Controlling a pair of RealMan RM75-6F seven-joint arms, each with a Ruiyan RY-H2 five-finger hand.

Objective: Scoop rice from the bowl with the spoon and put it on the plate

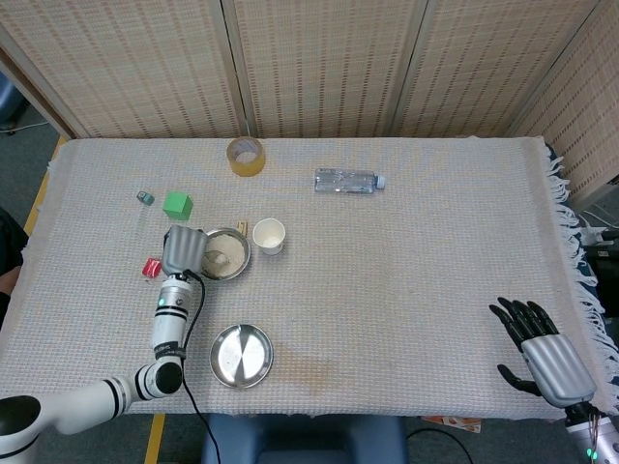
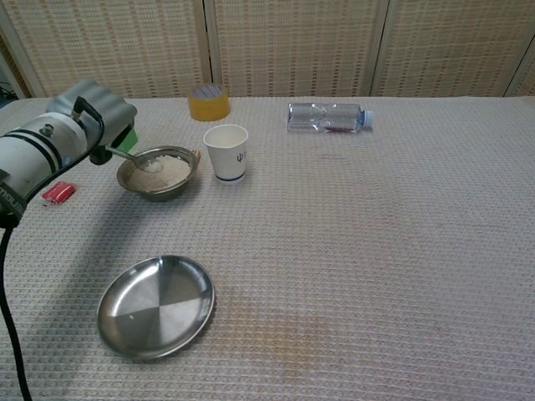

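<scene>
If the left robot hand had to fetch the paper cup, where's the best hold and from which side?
Wrap the paper cup around its side wall, just under the rim; it stands upright with its mouth open, so a top grasp would crush it. Come from the front or its right, since the rice bowl sits close on its left.

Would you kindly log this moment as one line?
left hand holds spoon in rice bowl | plate empty | right hand idle, open

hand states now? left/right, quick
Left hand: holding the spoon, its tip in the rice bowl.
Right hand: open, holding nothing.
</scene>
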